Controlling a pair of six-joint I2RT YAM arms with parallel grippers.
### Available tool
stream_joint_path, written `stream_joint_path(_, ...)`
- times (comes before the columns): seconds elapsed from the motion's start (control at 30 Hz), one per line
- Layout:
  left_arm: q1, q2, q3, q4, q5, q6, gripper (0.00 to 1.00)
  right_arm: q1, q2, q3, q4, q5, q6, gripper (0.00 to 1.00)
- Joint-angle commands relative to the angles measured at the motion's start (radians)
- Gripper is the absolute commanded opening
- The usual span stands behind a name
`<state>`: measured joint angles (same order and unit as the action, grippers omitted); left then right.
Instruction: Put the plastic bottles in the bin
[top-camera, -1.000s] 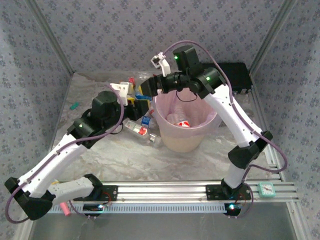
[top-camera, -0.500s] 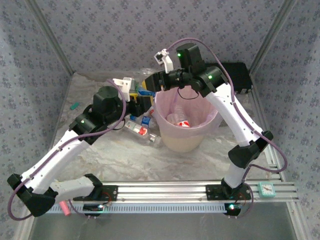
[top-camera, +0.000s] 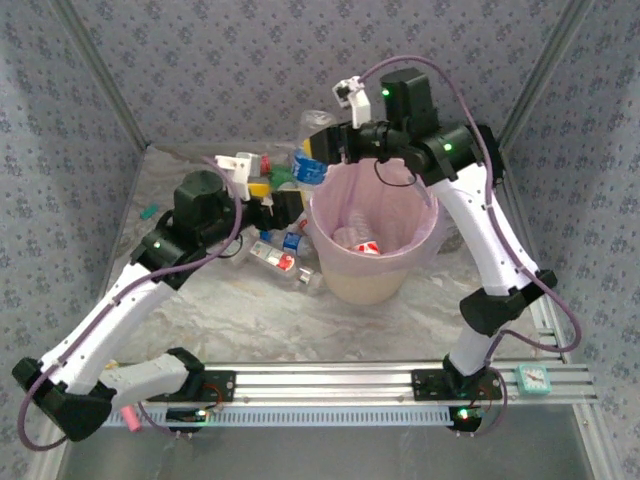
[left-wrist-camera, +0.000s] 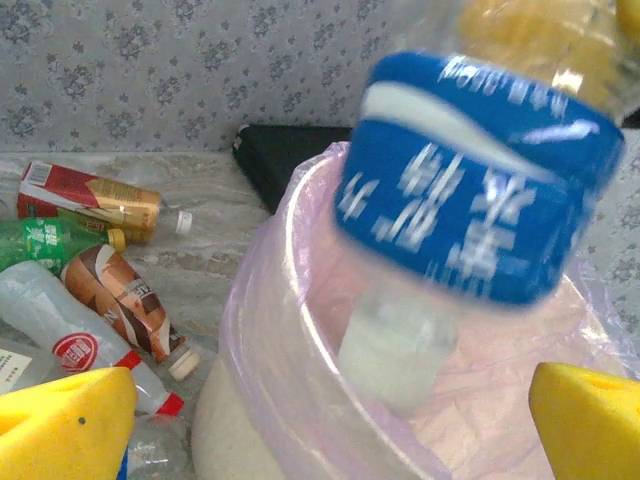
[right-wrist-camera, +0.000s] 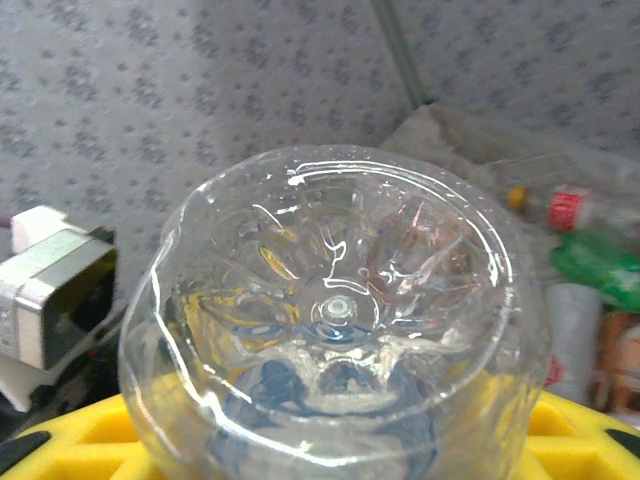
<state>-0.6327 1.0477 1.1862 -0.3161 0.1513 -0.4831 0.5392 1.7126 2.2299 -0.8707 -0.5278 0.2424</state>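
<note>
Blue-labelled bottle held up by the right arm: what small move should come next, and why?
Probably carry it slightly further over the bin, then release. The right tool grips the blue-labelled bottle neck-down, and from above it hangs by the bin's far-left rim rather than over the middle, so dropping it now might miss.

In the left wrist view the blue-labelled bottle is blurred, its print is not readable, and the upper edge cuts its top. The left gripper has its yellow pads cut off at the bottom corners. In the right wrist view this bottle's clear base hides most of the right gripper. The bottles at the right edge there are blurred and cut off.
</note>
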Motion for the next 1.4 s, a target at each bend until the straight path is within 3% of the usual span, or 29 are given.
stream_joint_path(0.0,0.040,-0.065,-0.063,0.015,0.069,-0.030,1.00,-0.050,-0.066,0.027,-0.087,0.104,-0.041,0.47)
stream_joint_path(0.27,0.193,-0.107,-0.233,-0.156,0.009,-0.204,1.00,-0.131,-0.221,-0.132,-0.175,0.279,-0.120,0.46)
stream_joint_path(0.47,0.308,-0.116,-0.469,0.020,0.090,-0.491,0.97,-0.146,-0.240,-0.251,-0.205,0.308,-0.144,0.44)
stream_joint_path(0.63,0.307,-0.077,-0.515,0.050,0.117,-0.576,0.97,-0.094,-0.222,-0.358,-0.218,0.374,-0.152,0.44)
stream_joint_path(0.8,0.290,-0.047,-0.629,0.218,0.178,-0.720,0.95,-0.058,-0.175,-0.472,-0.213,0.428,-0.145,0.44)
stream_joint_path(1.13,0.165,0.070,-0.600,0.209,0.060,-0.821,1.00,-0.041,-0.087,-0.670,-0.086,0.500,-0.093,0.47)
stream_joint_path(1.27,0.144,0.101,-0.599,0.220,0.029,-0.865,1.00,-0.033,-0.071,-0.736,-0.021,0.490,-0.083,0.53)
stream_joint_path(1.37,0.117,0.130,-0.599,0.238,0.013,-0.898,1.00,-0.031,-0.084,-0.764,0.005,0.479,-0.087,0.68)
